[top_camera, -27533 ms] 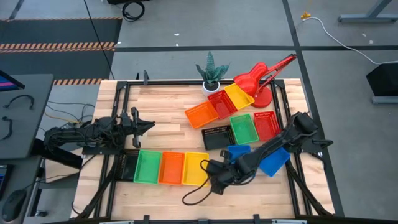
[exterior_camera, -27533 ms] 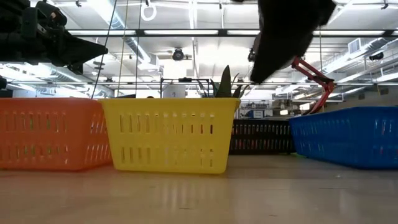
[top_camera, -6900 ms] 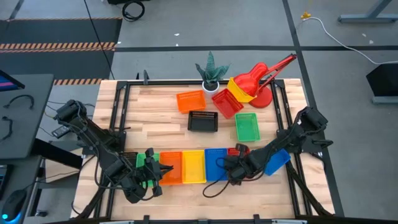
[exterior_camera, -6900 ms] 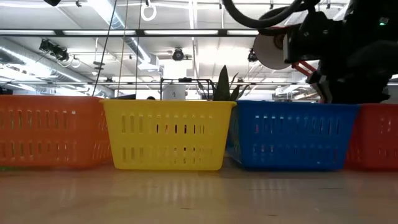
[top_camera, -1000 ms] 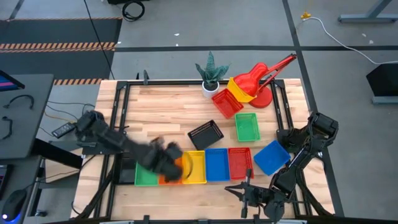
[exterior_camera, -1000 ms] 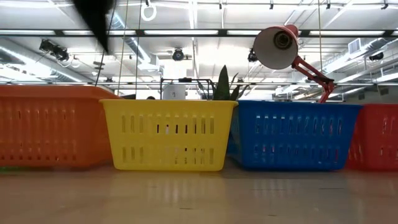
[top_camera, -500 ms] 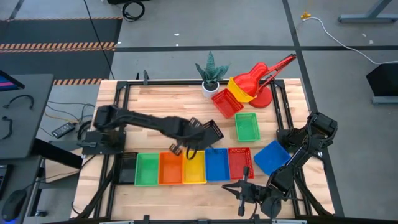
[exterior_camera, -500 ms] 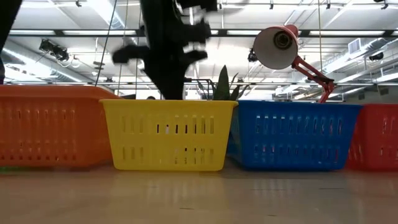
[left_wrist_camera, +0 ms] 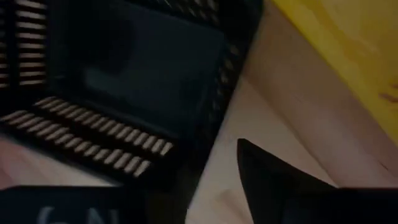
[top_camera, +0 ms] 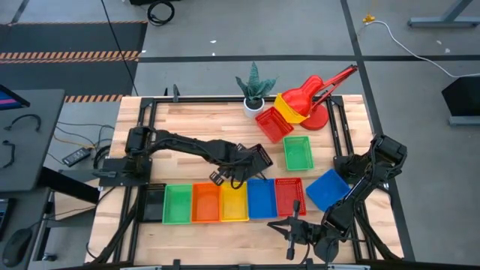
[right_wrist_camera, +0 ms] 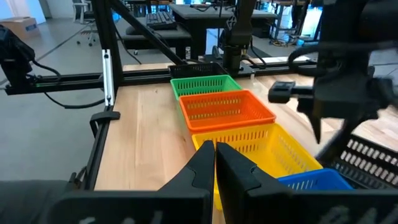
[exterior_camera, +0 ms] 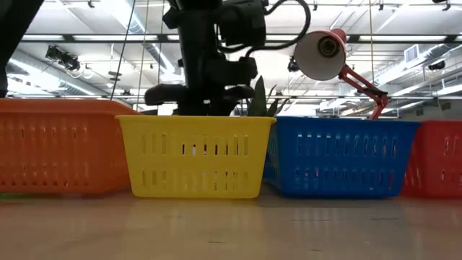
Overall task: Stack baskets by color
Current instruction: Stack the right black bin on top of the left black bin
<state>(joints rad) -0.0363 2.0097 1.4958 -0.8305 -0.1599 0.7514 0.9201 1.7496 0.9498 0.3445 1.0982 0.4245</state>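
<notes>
Wooden tabletop [top_camera: 187, 124] above a grey workshop floor carries a front row of baskets: black basket at the row's end [top_camera: 154, 201], green basket [top_camera: 178, 203], orange basket [top_camera: 205, 202], yellow basket [top_camera: 233, 201], blue basket [top_camera: 262, 198], red basket [top_camera: 290, 196]. Behind the yellow one, the left gripper [top_camera: 234, 176] hovers with jaws released beside a loose black basket [top_camera: 255, 158], which it partly covers. Farther back lie a loose green basket [top_camera: 297, 152], a tilted red basket [top_camera: 271, 123], a potted plant [top_camera: 254, 87] and a red desk lamp [top_camera: 315, 94]. A loose blue basket [top_camera: 326, 188] sits near the right arm, whose right gripper [top_camera: 291, 229] waits at the front edge, jaws clenched on nothing.
</notes>
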